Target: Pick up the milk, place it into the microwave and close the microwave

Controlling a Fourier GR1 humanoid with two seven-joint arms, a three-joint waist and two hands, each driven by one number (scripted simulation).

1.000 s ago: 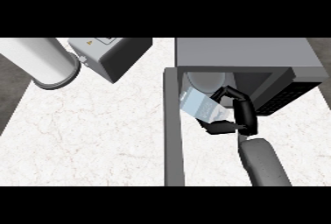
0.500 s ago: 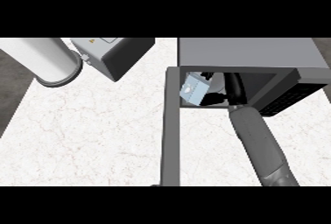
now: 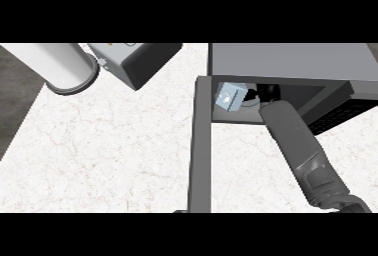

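Observation:
The milk carton (image 3: 229,96), pale blue and white, is tilted inside the open microwave (image 3: 295,62), at the left of its cavity. My right forearm reaches up from the lower right into the opening. My right hand (image 3: 267,93) is against the carton's right side and curled on it, mostly lost in the dark interior. The microwave door (image 3: 202,150) stands open, seen edge-on as a dark grey bar running down toward the view's lower edge. My left hand does not show.
A pale cylinder (image 3: 65,67) and a grey boxy part (image 3: 139,61) fill the upper left. White marbled counter (image 3: 103,150) spreads left of the door. A dark strip marks the counter's left edge.
My right arm has pushed forward, carrying the milk from in front of the microwave into its cavity. The door has stayed open.

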